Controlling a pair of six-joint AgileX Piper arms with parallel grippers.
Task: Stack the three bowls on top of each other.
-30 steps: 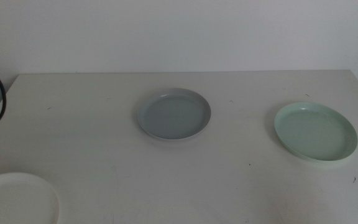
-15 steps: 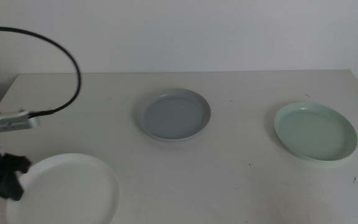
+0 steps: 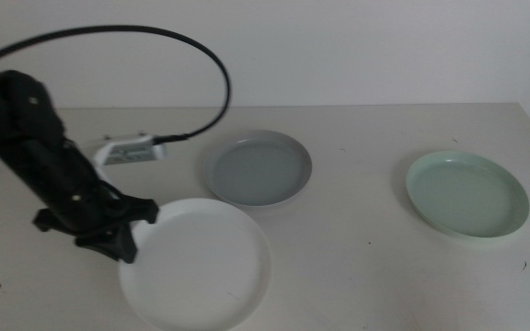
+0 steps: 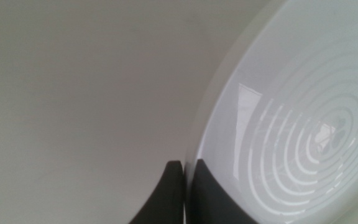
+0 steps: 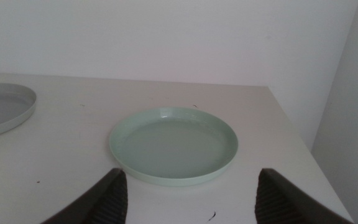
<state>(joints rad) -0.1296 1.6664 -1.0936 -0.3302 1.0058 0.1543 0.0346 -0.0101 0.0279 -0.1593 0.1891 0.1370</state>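
Left gripper (image 3: 129, 241) at lower left, clamped on white bowl's (image 3: 196, 265) rim, maybe lifted. Grey-blue bowl (image 3: 257, 169) at center, mint bowl (image 3: 467, 194) right. Right gripper (image 5: 188, 196) spread wide.

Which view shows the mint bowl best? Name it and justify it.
The right wrist view: the mint bowl sits close and whole, rim and inside clear, just beyond the open right end effector. The middle view shows it whole too, but smaller, at the table's right side. The left wrist view shows none of it.

Mint bowl (image 5: 174, 144) beyond spread fingers (image 5: 107, 193).
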